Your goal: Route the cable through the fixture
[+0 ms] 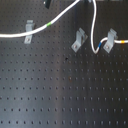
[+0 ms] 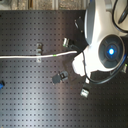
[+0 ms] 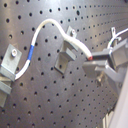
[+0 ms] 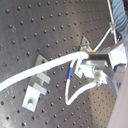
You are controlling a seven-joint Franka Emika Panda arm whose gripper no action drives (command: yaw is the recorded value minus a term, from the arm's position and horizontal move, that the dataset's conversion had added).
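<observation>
The white cable (image 1: pixel 60 16) runs from the first exterior view's left edge past the left clip (image 1: pixel 30 31), green band (image 1: pixel 48 24) just beyond it, and rises out of the top. It drops again, loops at its blue band (image 1: pixel 105 45) and meets the right clip (image 1: pixel 111 38). The middle fixture (image 1: pixel 78 40) holds no cable. In both wrist views my gripper (image 3: pixel 93 63) is shut on the cable (image 3: pixel 75 44), raised beside the middle fixture (image 3: pixel 65 55). It also shows in the second wrist view (image 4: pixel 88 64).
Everything sits on a black perforated board (image 1: pixel 65 95). In the second exterior view my white arm (image 2: pixel 102 47) covers the board's right part and hides the gripper. The cable (image 2: pixel 20 56) runs leftward from it past a clip (image 2: pixel 39 49).
</observation>
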